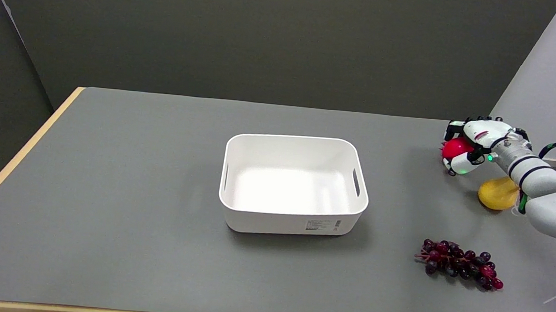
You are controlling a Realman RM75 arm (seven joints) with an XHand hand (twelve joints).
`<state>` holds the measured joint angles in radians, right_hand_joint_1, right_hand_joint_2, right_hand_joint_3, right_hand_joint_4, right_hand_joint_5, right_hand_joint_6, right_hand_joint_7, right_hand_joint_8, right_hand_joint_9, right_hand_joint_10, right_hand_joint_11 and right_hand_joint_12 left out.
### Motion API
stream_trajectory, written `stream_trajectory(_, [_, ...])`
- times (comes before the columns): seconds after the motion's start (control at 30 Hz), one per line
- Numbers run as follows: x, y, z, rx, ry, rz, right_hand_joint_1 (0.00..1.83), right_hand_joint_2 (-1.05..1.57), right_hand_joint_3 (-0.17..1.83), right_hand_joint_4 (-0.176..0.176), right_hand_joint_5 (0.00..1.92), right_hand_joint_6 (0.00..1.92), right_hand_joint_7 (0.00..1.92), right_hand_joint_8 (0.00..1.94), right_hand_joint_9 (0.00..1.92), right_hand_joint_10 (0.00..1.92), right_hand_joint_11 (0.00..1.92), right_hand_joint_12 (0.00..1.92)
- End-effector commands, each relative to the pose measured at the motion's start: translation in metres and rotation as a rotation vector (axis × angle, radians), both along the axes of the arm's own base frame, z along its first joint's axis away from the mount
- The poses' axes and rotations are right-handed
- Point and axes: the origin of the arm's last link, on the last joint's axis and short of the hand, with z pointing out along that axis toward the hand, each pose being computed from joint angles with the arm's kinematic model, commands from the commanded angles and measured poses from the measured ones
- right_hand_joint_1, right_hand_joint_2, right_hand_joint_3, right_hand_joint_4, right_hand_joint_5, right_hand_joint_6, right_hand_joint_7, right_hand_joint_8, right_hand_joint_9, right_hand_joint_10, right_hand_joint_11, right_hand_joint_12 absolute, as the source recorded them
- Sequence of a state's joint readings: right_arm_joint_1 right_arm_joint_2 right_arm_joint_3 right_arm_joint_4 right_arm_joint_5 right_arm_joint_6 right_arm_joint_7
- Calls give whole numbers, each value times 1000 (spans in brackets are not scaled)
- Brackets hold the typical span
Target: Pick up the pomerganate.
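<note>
Far right side of the gray table: red pomegranate, close to a yellow fruit. Right hand wrapped around it, fingers clamped on top and sides. Probably round, hard, smooth, a bit heavy. Best held around the fat middle.

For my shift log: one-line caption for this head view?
Right hand closes around the red pomegranate beside a yellow fruit; white bin and grapes nearby.

Open tabletop around central bin; grapes, yellow fruit rightward.
</note>
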<state>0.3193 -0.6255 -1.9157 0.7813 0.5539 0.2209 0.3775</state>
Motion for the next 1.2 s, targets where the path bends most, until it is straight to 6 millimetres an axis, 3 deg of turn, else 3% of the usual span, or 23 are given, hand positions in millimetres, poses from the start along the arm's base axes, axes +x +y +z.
stream_trajectory(0.03, [2,0,-5,29,9,32,961,1181,275,72,594,1639,677,1111,622,1182,600,1659])
stream_trajectory(0.07, [3,-1,-5,32,10,38,1091,1202,216,-26,579,1696,719,1267,637,1192,615,1676])
stream_trajectory(0.1, [5,-1,-6,37,12,50,1137,1206,194,-62,570,1711,749,1303,650,1194,631,1678])
stream_trajectory(0.2, [13,-4,-7,43,12,91,1148,1175,240,-79,560,1705,789,1281,676,1220,661,1674])
stream_trajectory(0.23, [17,-4,-7,46,12,106,1184,1165,241,-100,561,1696,803,1273,683,1269,673,1675])
stream_trajectory(0.27, [20,-5,-7,49,13,121,1282,1159,204,-150,567,1669,830,1256,689,1389,697,1675])
stream_trajectory(0.3, [24,-5,-8,52,13,139,1334,1155,183,-176,572,1652,846,1244,695,1450,713,1669])
stream_trajectory(0.6, [55,-11,-24,116,12,275,1340,1129,209,-176,590,1611,878,1226,713,1430,753,1642])
stream_trajectory(0.73, [80,-9,-33,151,12,379,1341,1127,210,-176,595,1608,880,1222,716,1430,763,1634])
stream_trajectory(0.97, [141,9,-70,302,-145,655,1342,1120,222,-176,600,1606,881,1221,718,1430,766,1637])
stream_trajectory(1.2, [166,23,-116,483,-332,762,1341,1112,239,-176,601,1607,880,1220,718,1433,765,1662])
